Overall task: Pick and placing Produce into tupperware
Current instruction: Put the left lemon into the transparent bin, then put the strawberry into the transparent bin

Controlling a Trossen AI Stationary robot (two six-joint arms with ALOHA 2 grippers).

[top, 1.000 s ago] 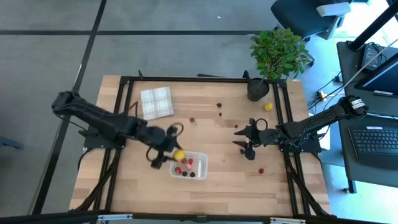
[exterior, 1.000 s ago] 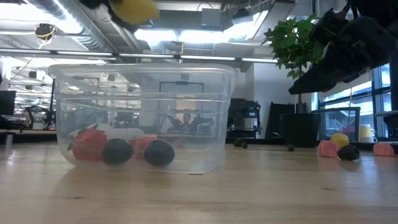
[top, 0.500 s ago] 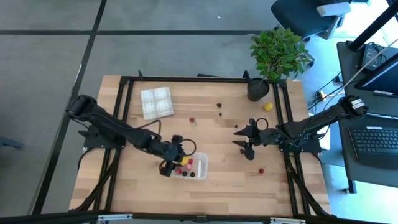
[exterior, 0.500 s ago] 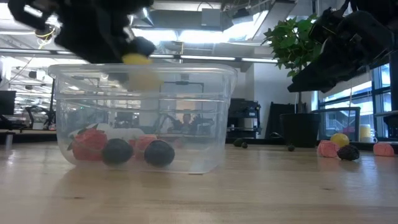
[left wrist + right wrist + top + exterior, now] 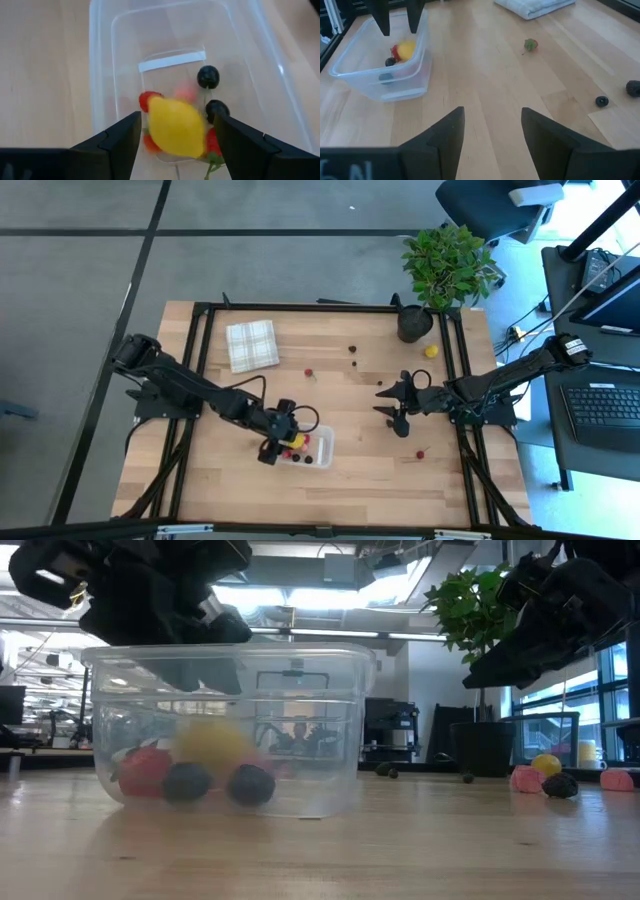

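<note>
Left gripper (image 5: 175, 145) of mine hangs over the near end of the tupperware (image 5: 318, 455), its 2 fingers (image 5: 115, 142) spread apart with nothing between their tips. Just past them a yellow lemon (image 5: 176, 126) sits inside the tub, blurred, so I think it is loose and not resting on the bottom, though I cannot be sure. Around it lie red berries (image 5: 146, 100) and 2 dark berries (image 5: 208, 76); through the clear wall in the low view I see the same lemon (image 5: 212, 743), a red piece (image 5: 143, 768) and 2 dark balls (image 5: 250, 784) on the floor of the tub.

My right gripper (image 5: 490, 132) hovers above the table (image 5: 360, 480) to the right of the tub, well apart from it, fingers parted and holding nothing.

More produce lies out on the wood: a red berry (image 5: 308, 372) near the checked cloth (image 5: 251, 344), 2 dark berries (image 5: 353, 356) toward the far edge, a red one (image 5: 420, 453) close to my right gripper, and a second lemon (image 5: 431, 351) beside the potted plant (image 5: 444, 270).
</note>
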